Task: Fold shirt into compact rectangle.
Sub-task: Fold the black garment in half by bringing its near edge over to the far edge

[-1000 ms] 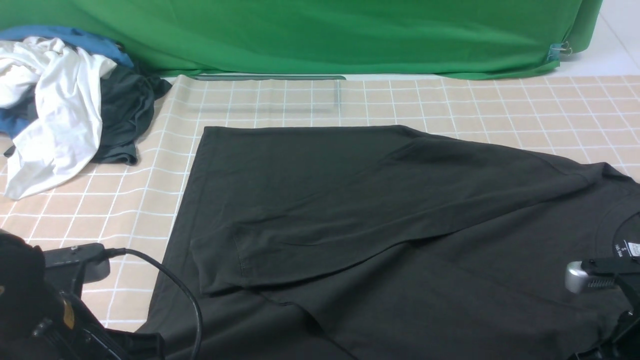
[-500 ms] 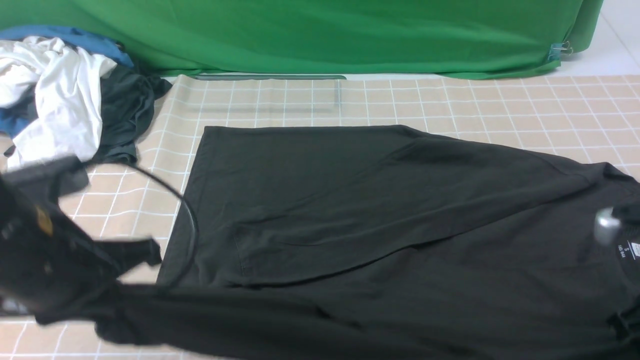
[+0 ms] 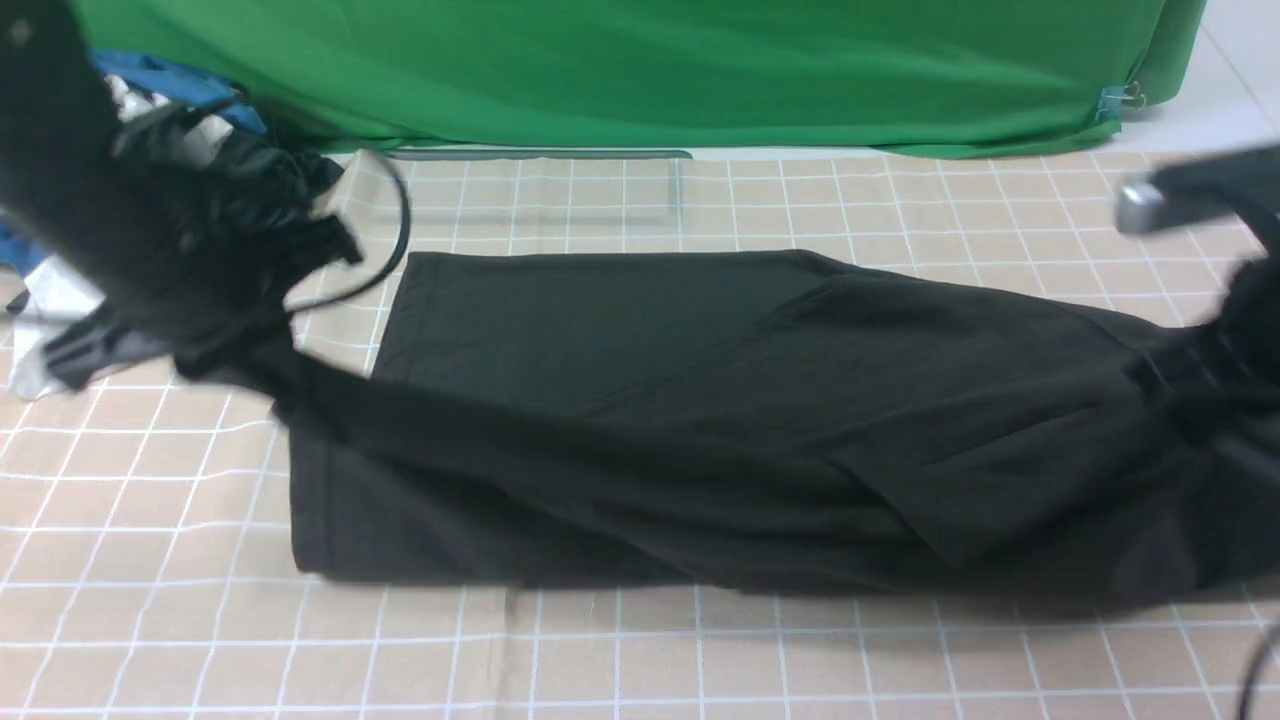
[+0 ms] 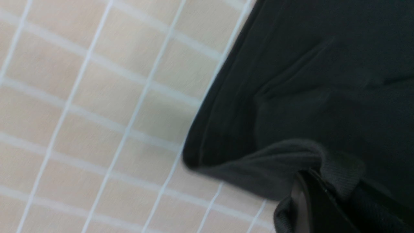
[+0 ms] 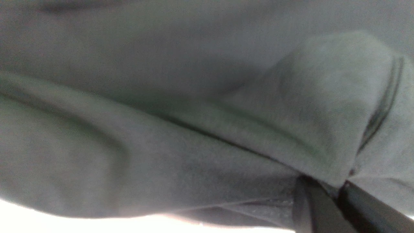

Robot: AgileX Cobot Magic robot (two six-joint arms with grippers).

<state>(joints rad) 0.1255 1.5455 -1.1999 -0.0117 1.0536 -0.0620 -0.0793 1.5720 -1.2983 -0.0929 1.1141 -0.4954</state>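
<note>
The black shirt [image 3: 700,400] stretches left to right across the checked table, and its near edge is raised off the cloth at both ends. My left gripper [image 3: 262,362], blurred, is shut on the shirt's left corner. In the left wrist view that gripper [image 4: 318,187] pinches a bunched fold of the shirt [image 4: 307,81] above the table. My right gripper [image 3: 1185,385] is shut on the shirt's right end. The right wrist view shows this gripper [image 5: 336,191] clamped on shirt fabric [image 5: 161,129], which fills the picture. The print and neck label are hidden.
A heap of other clothes, blue [image 3: 165,78] and white [image 3: 45,290], lies at the back left, mostly behind my left arm. A green backdrop [image 3: 650,70] closes the far side. Bare checked tablecloth [image 3: 600,650] shows along the near edge.
Both arms have risen and swung toward the back, pulling the shirt's near edge up and over the rest. The right gripper has shut on the fabric. The neck label has gone out of sight.
</note>
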